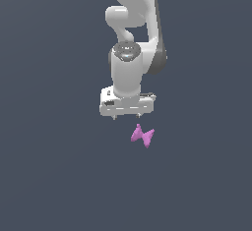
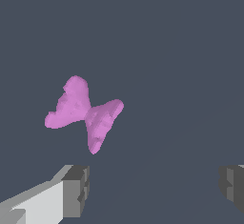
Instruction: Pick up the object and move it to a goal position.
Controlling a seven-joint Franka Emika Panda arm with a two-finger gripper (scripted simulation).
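The jaws stand spread wide with nothing between them: in the wrist view the two grey fingertips (image 2: 76,189) sit far apart at the frame's edge, and the gap between them holds only bare dark tabletop (image 2: 181,51). The gripper (image 1: 127,117) points straight down from the white arm (image 1: 130,23), its two short tips just showing below the flat body. The pink piece (image 1: 142,135) is not inside that gap. It lies on the tabletop ahead of the line joining the two tips and is shifted toward one of them, so it sits outside the opening and closer to one fingertip than to the other. In the exterior view it shows just below the gripper and a little toward the exterior view's right, apart from it and untouched. The piece is shaped like a bow tie, two pointed lobes meeting at a narrow waist, and its long axis runs at a slant to the line between the tips, neither along it nor square across it. How high the tips hang above the tabletop cannot be read from these pictures. In my judgement the coming move turns on that offset: the jaws need to slide sideways and forward until the waist lies midway between the tips, probably with a small turn so the tips close across the narrow waist, and only then descend.
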